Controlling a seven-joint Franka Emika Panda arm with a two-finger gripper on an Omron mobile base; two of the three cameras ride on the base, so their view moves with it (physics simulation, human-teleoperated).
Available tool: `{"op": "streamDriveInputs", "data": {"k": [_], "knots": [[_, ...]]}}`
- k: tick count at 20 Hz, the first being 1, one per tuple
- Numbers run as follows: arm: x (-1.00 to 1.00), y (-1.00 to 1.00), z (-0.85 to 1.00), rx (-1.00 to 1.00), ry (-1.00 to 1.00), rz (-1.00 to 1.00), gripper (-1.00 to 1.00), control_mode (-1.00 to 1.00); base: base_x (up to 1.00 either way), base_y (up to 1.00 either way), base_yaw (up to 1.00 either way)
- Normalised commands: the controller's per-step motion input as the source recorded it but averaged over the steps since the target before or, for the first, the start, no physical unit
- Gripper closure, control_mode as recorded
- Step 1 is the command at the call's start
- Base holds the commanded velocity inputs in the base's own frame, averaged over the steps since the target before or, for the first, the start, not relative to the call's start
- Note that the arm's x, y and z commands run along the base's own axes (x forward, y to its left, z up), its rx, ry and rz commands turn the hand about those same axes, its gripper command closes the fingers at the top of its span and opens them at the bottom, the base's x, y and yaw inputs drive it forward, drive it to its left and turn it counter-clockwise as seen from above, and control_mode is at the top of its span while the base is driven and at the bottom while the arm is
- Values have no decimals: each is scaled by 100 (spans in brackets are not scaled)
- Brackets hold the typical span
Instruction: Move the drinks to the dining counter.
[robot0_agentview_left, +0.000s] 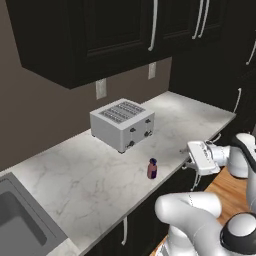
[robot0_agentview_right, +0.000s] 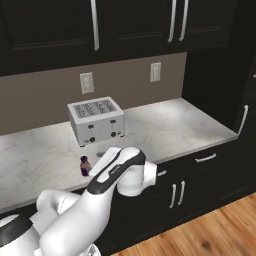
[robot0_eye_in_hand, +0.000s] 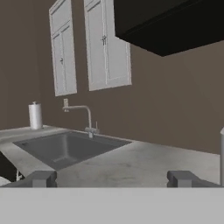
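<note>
Purple-red bottle (robot0_agentview_left: 152, 169) with a dark cap stands upright near the front edge of the marble worktop (robot0_agentview_left: 90, 175), just beside the robot's hand. The gripper (robot0_eye_in_hand: 112, 178) hangs at worktop height, its jaws spread wide and holding nothing; its two dark fingertips (robot0_eye_in_hand: 40, 178) stand far apart in the hand view. Behind the bottle sits a white four-slot toaster (robot0_agentview_left: 122, 122), well apart from it. Farther along the worktop are the grey sink (robot0_eye_in_hand: 65, 146), its faucet (robot0_eye_in_hand: 83, 117) and a paper-towel roll (robot0_eye_in_hand: 35, 115).
</note>
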Motion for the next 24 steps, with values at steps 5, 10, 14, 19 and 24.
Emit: {"op": "streamDriveInputs", "data": {"k": [5,10,14,19,24], "knots": [[15,0,-5,0,-2,0,-100,-100,0,0,0],[6,0,-16,0,0,0,-100,-100,0,0,0],[3,5,-26,0,0,0,-100,-100,0,0,0],[6,4,-21,0,0,0,-100,-100,0,0,0],[5,9,-17,0,0,0,-100,-100,0,0,0]]}}
